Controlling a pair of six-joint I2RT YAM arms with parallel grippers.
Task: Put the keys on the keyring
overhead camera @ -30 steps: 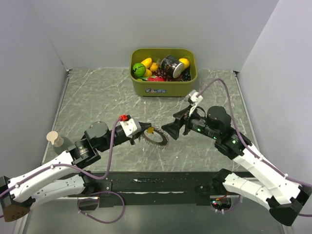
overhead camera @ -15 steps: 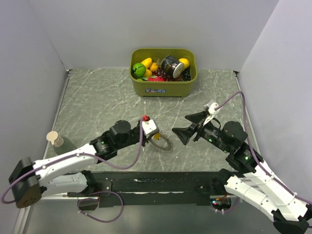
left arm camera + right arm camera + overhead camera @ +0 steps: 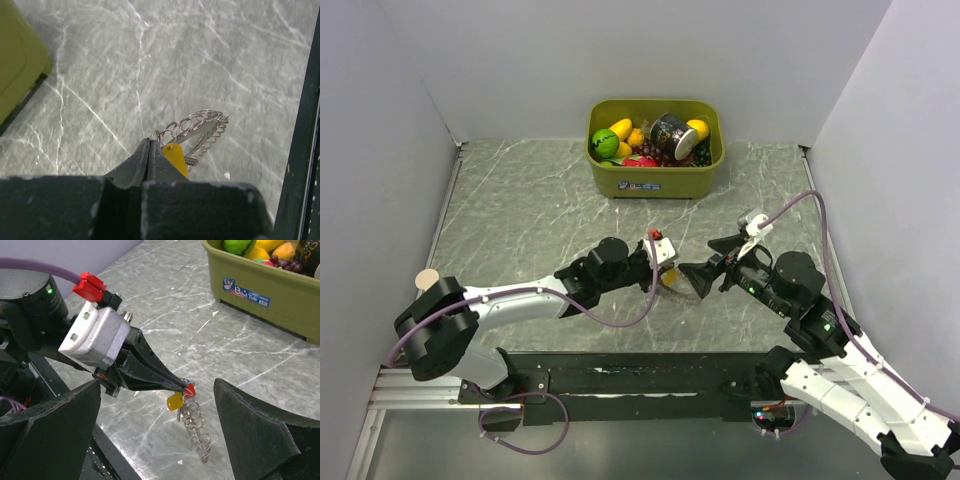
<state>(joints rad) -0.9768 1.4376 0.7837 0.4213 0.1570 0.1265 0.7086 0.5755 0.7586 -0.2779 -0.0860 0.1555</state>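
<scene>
Keyring work sits in the middle of the grey marbled table point(image 3: 520, 210); the olive bin point(image 3: 655, 182) of toy fruit point(image 3: 605, 140) stands well apart at the far edge and plays no part. The left arm point(image 3: 520, 300) stretches low across the table from the near left corner and the right arm point(image 3: 820, 330) reaches in from the near right, so the two wrists face each other. The left gripper point(image 3: 181, 386) is clamped fully together on the top of the keyring point(image 3: 196, 432), which hangs from it over the table; I cannot tell whether its lower end touches down. The right gripper point(image 3: 708, 262) is spread as wide as it goes and holds nothing.

In the right wrist view the ring drops straight down from the left tips, nearly edge-on, its long axis upright. It is just ahead of the right gripper and in line with the gap between its two fingers point(image 3: 50, 430). So the right is the free hand and the near one, and a short advance would, I judge, bring a finger to either side of the ring.

Of the keys point(image 3: 176, 401), a yellow tag point(image 3: 175, 159) dangles just below the pinch and a red tag point(image 3: 189, 389) sits right at it (whether wire or tag lies between the jaws is hidden). Both look threaded on already, and no loose key shows
</scene>
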